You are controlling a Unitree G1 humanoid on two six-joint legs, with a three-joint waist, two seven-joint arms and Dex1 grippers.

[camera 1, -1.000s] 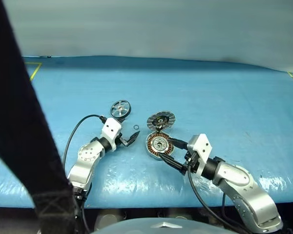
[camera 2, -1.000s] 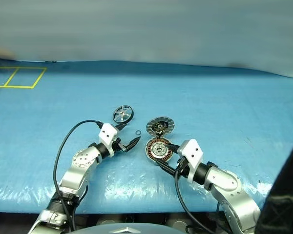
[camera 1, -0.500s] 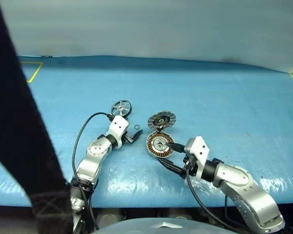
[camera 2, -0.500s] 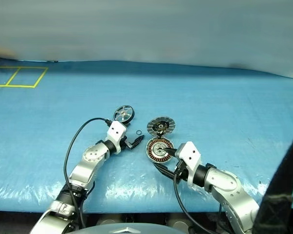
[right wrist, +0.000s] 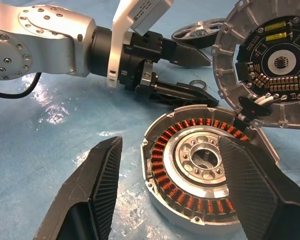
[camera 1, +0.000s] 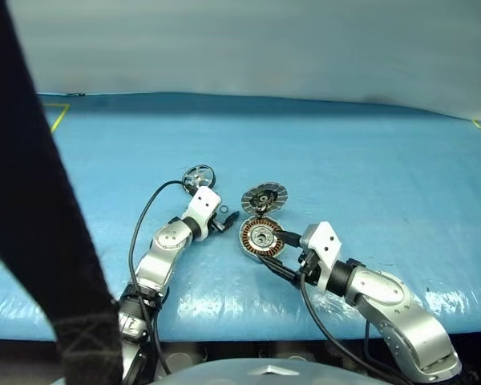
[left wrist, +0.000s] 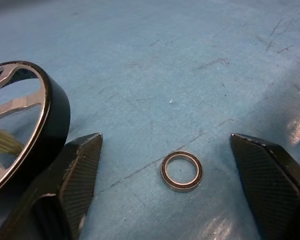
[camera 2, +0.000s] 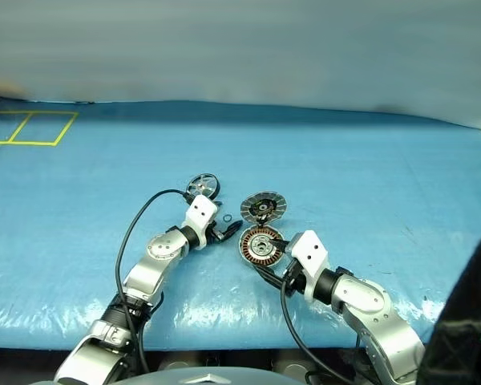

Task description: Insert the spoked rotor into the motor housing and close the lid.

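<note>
The spoked rotor (camera 1: 198,176) lies tilted on the blue table, just beyond my left gripper (camera 1: 227,218). That gripper is open, its fingers either side of a tiny thin ring (left wrist: 182,171), and the rotor's dark rim (left wrist: 50,115) sits close beside one finger. The motor housing (right wrist: 195,165), with copper windings around a silver hub, lies between the open fingers of my right gripper (camera 1: 277,252); a gap shows at one finger. The lid (camera 1: 264,196) leans at the housing's far side with its ribbed face and dark centre (right wrist: 275,65) showing. Short wires join it to the housing.
Blue sheeting (camera 1: 369,160) covers the table, and its front edge runs beneath both arms. Yellow tape marks (camera 2: 28,127) lie at the far left. A black strap (camera 1: 40,208) hangs across the left of the left eye view. My left arm's cable (camera 1: 148,216) loops over the table.
My left gripper has moved right and forward, so that its fingers now stand either side of the tiny ring. The right arm has kept still at the housing.
</note>
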